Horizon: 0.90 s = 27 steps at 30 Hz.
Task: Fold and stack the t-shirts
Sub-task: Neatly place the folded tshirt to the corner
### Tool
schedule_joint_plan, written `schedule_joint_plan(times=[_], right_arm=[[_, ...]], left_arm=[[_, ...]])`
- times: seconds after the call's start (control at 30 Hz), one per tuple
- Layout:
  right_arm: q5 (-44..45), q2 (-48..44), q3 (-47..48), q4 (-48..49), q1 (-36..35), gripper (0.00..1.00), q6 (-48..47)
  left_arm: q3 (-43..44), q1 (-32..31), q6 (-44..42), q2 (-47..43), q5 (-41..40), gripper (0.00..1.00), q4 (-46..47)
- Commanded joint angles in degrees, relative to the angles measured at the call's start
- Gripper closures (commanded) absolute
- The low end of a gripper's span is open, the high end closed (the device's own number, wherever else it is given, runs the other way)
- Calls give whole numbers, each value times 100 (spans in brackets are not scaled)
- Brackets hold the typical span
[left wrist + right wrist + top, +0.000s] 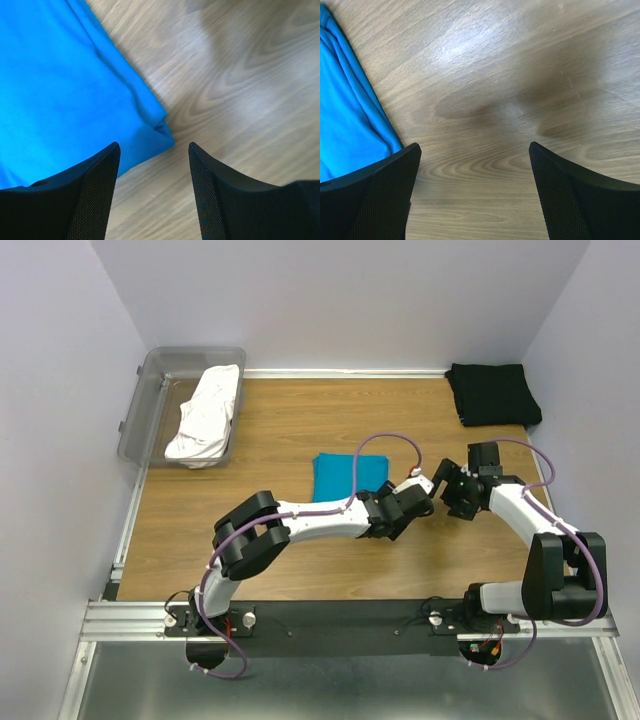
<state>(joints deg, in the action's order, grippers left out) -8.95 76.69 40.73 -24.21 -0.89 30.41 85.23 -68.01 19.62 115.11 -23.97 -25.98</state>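
Observation:
A bright teal-blue t-shirt (346, 476) lies folded in a rectangle in the middle of the wooden table. My left gripper (404, 502) hangs over its near right corner, open, with the shirt's corner between the fingers. In the left wrist view (154, 146) the blue shirt (60, 85) fills the upper left. My right gripper (458, 495) stands just to the right, open wide over bare wood (475, 146), with the shirt's edge (345, 120) at the left. A black t-shirt (493, 393) lies folded at the far right corner. A white t-shirt (208, 415) lies bunched in the tub.
The clear grey plastic tub (150, 390) stands at the far left corner, partly over the table's edge. Walls close in the table at the back and on both sides. The two grippers are close together, right of centre.

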Motion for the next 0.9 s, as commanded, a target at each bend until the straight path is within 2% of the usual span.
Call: schedule_joint_plan(times=[0.0,0.5,0.63,0.67,0.73,0.77,0.83,0.87], right_arm=[[-186,-127,-118,-128,45,4,-27],[-326,-75,-188,-111,62,4,-27],[-397,-66,-223,-76,62,4,-18],[-440,-57,-250,-58,62,4,-18],[-695,-22,-294,73,62,5,8],[-791,4,-363,126,62,5,61],[-1116,65,-425,354,62,5,236],[-1387,118,-521,555,71,6,411]], left_arm=[[222,-20,-265,178,-495,35,-250],[433,-151,-502,670,-627,35,-373],[433,-151,-564,758,-671,39,-382],[424,-151,-555,767,-688,42,-382],[415,-151,-520,785,-776,55,-382],[415,-151,-494,785,-811,65,-373],[398,-134,-442,750,-855,77,-390],[415,-108,-363,715,-864,90,-417]])
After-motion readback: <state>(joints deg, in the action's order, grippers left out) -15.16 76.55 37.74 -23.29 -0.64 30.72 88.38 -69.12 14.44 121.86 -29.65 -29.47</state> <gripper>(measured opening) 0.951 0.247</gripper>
